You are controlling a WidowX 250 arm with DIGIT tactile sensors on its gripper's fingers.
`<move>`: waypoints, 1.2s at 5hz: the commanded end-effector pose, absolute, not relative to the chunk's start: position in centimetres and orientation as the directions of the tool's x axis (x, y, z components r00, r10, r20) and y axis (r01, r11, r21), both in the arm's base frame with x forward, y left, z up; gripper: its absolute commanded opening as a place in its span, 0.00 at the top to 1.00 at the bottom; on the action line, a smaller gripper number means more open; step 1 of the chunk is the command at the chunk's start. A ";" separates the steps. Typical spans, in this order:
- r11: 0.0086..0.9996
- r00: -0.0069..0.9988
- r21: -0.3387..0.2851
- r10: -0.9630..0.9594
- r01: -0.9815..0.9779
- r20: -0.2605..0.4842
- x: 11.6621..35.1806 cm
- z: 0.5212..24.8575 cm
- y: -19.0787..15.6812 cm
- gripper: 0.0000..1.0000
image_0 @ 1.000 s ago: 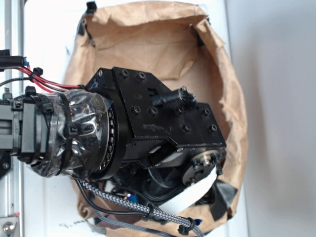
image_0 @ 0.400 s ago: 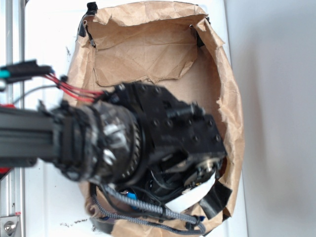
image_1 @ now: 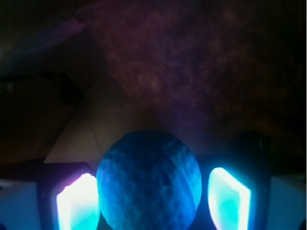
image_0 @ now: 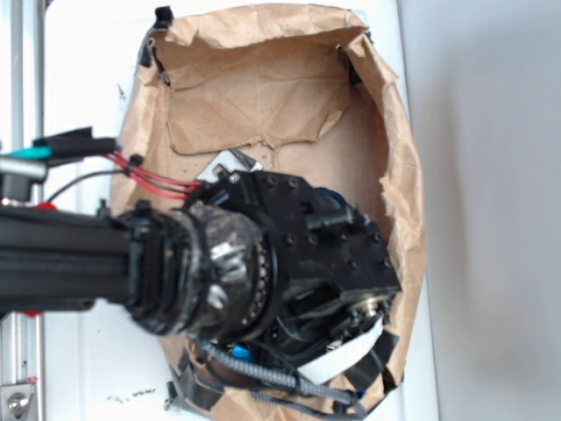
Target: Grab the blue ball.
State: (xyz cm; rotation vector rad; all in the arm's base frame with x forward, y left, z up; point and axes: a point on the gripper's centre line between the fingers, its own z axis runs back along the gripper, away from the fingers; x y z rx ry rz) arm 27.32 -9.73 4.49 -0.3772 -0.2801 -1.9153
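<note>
In the wrist view the blue ball (image_1: 148, 179) sits low in the frame, directly between the two glowing fingers (image_1: 78, 203) of the gripper (image_1: 152, 201). The fingers are spread, one on each side of the ball, with a narrow dark gap visible only on the right side, so they flank it without clearly pressing on it. Behind the ball lies dim, mottled brown paper. In the exterior view the black arm (image_0: 298, 254) reaches down into a crumpled brown paper bag (image_0: 263, 88) lying on the white counter (image_0: 88, 79), covering the bag's lower half; the ball itself is hidden beneath the arm there. A braided grey cable (image_0: 263, 375) loops under the arm near the bag's lower edge.
</note>
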 end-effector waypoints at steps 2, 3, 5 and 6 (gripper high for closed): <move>-0.301 -0.310 0.087 -0.865 0.950 0.395 26.7 7.5 -8.9 1.00; -0.194 -0.229 0.128 -0.891 0.973 0.393 26.6 9.8 -7.5 1.00; 0.216 0.130 0.246 -0.937 0.945 0.324 26.6 14.3 -5.1 1.00; 0.430 0.372 0.224 -0.891 0.874 0.261 26.8 15.4 -5.6 1.00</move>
